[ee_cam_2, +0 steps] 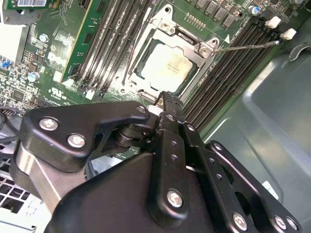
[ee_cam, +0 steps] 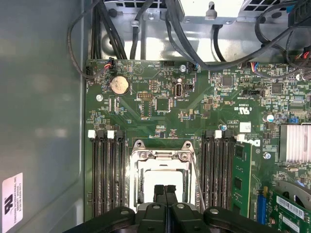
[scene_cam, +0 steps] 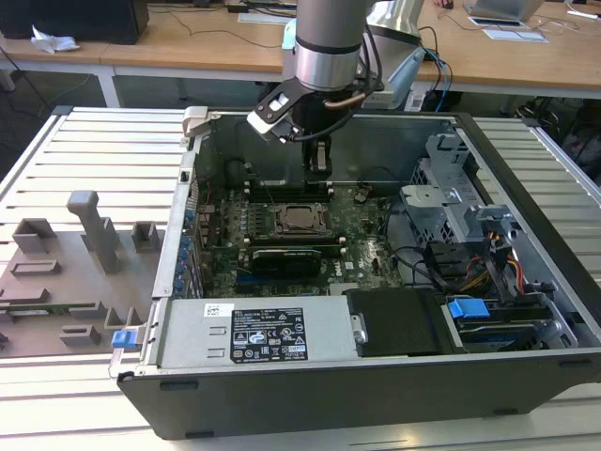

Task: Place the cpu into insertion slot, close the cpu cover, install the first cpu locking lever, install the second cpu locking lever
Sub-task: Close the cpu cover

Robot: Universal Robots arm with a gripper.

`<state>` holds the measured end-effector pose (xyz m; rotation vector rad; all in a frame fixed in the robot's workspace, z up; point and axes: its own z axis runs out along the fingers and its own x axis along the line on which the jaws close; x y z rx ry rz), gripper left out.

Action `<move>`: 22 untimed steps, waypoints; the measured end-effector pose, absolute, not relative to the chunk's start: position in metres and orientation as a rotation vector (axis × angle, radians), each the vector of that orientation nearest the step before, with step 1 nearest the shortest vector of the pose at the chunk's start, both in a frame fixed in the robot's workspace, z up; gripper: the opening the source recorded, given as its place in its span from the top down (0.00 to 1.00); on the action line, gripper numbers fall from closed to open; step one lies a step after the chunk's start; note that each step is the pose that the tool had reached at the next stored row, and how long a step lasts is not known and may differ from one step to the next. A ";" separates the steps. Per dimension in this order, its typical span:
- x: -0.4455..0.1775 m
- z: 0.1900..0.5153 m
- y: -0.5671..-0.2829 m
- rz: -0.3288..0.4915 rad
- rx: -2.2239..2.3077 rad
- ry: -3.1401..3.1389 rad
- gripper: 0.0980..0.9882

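**A:** Where do we find the tool?

**B:** In the exterior view the tool [scene_cam: 320,167] hangs with its fingers pointing down inside the open computer case [scene_cam: 376,399], which stands on the slatted tabletop [scene_cam: 84,141]. It is over the motherboard [ee_cam: 160,116], near the insertion slot [scene_cam: 282,225]. We cannot tell whether it touches anything.

**A:** And how do its fingers stand?

**B:** In the first wrist view we see its 2 fingers [ee_cam: 159,193] pressed together, with nothing between them.

**A:** Where is the chip?

**B:** We see the cpu [ee_cam_2: 166,65] lying flat in the insertion slot, with rows of memory slots [ee_cam: 108,174] on both sides. The cpu cover [ee_cam_2: 183,41] lies down over it, and the silver top shows through the cover's window.

**A:** What do we see of the levers?

**B:** In the second wrist view 1 thin lever [ee_cam_2: 245,47] runs from the cover's corner out across the memory slots. It is not latched.
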<state>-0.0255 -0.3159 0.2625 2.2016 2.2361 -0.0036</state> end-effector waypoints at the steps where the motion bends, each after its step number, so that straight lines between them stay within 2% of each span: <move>1: -0.026 0.263 -0.316 -0.003 2.201 2.236 0.99; 22: -0.026 0.279 -0.316 -0.003 2.196 2.241 0.99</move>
